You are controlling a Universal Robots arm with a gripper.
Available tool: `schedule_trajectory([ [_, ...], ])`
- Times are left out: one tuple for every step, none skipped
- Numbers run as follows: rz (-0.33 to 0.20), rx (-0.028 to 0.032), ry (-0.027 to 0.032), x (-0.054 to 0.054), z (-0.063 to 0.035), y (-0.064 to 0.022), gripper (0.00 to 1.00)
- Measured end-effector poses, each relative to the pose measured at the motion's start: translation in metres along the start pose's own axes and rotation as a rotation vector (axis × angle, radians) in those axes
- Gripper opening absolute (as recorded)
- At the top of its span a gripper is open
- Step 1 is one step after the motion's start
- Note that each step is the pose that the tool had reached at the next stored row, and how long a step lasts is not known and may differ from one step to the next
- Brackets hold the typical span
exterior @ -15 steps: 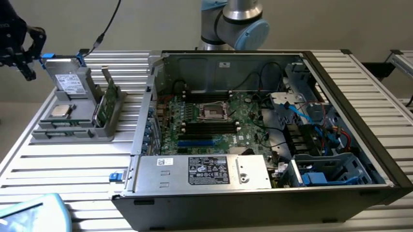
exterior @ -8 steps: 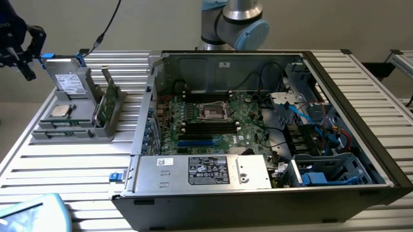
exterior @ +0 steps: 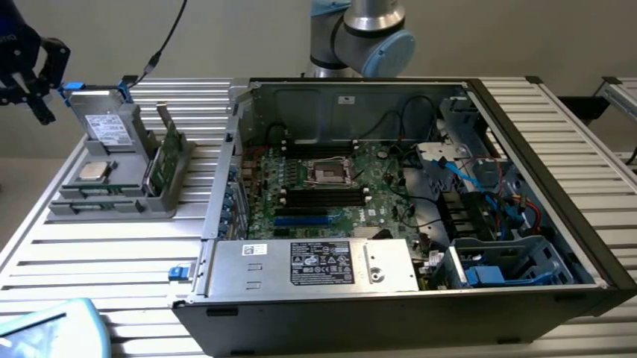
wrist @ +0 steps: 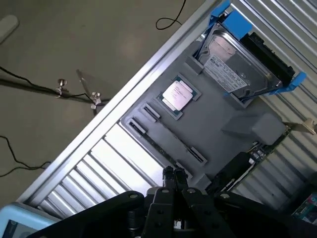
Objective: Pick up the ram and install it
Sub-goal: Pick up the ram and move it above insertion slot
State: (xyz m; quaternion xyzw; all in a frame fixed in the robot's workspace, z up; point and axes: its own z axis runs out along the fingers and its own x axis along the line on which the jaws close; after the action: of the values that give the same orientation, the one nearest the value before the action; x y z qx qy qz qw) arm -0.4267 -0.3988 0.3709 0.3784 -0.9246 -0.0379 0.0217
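My gripper (exterior: 43, 112) hangs in the air at the exterior view's far left, beside the grey parts holder (exterior: 119, 195) and well apart from the open computer case (exterior: 344, 97). In the wrist view its black fingertips (wrist: 169, 173) sit pressed together with nothing green between them, over the holder's (wrist: 213, 124) edge near a long narrow slot (wrist: 168, 145). The ram is in the parts holder. The black motherboard slots (exterior: 324, 196) lie in the middle of the case.
The holder carries a hard drive in a blue frame (wrist: 237, 59), a square silver processor chip (wrist: 177, 94) and an upright broader green board (exterior: 169, 149). The ribbed metal table's (exterior: 100, 261) edge runs by the holder. Cables and a drive cage (exterior: 508, 261) crowd the case's right side.
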Motion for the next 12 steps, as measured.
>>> schedule_trajectory([
  [-0.018,-0.0005,0.0008,0.0,0.0,0.0,0.11],
  [-0.036,-0.0011,0.0017,0.0,0.0001,0.0,0.11],
  [-0.054,-0.0016,0.0025,0.0,0.0001,0.0,0.11],
  [-0.072,-0.0021,0.0033,0.0,0.0001,0.0,0.11],
  [-0.09,-0.0026,0.0042,0.0,0.0002,0.0,0.11],
  [-0.109,-0.0031,0.0051,0.0,0.0002,0.0,0.11],
  [-0.127,-0.0036,0.006,0.0,0.0002,0.0,0.11],
  [-0.145,-0.004,0.0069,0.0,0.0003,-0.0001,0.11],
  [-0.163,-0.0045,0.0078,0.0,0.0003,-0.0001,0.11],
  [-0.181,-0.0049,0.0088,0.0,0.0003,0.0,0.11],
  [-0.199,-0.0054,0.0097,0.0,0.0004,0.0,0.11],
  [-0.219,-0.0059,0.0108,0.0,0.0004,-0.0001,0.11],
])
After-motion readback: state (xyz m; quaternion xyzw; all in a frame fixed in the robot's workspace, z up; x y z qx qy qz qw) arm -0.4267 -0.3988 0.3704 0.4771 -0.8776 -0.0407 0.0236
